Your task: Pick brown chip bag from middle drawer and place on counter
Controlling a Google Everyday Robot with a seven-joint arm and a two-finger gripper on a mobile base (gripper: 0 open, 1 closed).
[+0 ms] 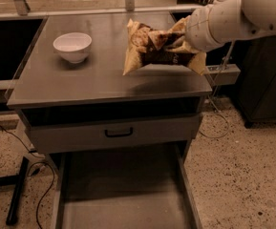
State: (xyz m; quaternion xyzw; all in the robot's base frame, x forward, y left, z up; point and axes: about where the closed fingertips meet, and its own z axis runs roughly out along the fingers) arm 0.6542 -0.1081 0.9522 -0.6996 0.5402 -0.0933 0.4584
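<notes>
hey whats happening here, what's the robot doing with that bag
The robot's gripper, reaching in from the right, holds the brown chip bag in the air above the right part of the counter; it is not yet set down. The middle drawer stands pulled open below, and a white bowl sits on the counter's left.

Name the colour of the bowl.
White bowl, camera view; the tool holds the brown chip bag above the counter.

Bag in my tool, over the desk.
My tool [177,44] is clamped on the right end of the bag [149,55], holding it crumpled above the right side of the desk [90,82], with its shadow on the top beneath. A white bowl [72,46] stands well apart to the left. Below, the drawer [123,206] is pulled out.
</notes>
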